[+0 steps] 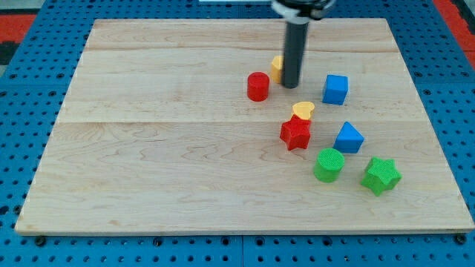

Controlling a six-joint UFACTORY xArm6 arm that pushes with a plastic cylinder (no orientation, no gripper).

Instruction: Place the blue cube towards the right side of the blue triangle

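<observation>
The blue cube sits at the view's right, upper middle of the wooden board. The blue triangle lies below it, slightly to the right. My tip is at the end of the dark rod, left of the blue cube with a gap between them. The tip stands just in front of a yellow block, which the rod partly hides, and right of the red cylinder.
A yellow heart-like block touches a red star left of the blue triangle. A green cylinder and a green star lie below the triangle. Blue pegboard surrounds the board.
</observation>
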